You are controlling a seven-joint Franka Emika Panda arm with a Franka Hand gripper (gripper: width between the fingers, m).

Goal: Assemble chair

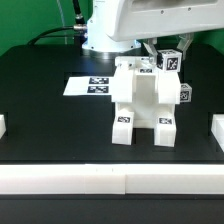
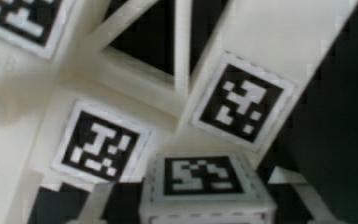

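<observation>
Upper right, the jaws pinch the tagged top piece (image 1: 172,62) of the chair (image 1: 140,100) — a crooked pull could tip it all over on the desk (image 1: 40,130).

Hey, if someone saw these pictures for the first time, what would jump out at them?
The blocky white chair, dotted with black-and-white tags, stands in the middle of the black table. The robot's white arm looms right above it, fingers down at the chair's top on the exterior view's right. Behind lies the flat marker board.
</observation>
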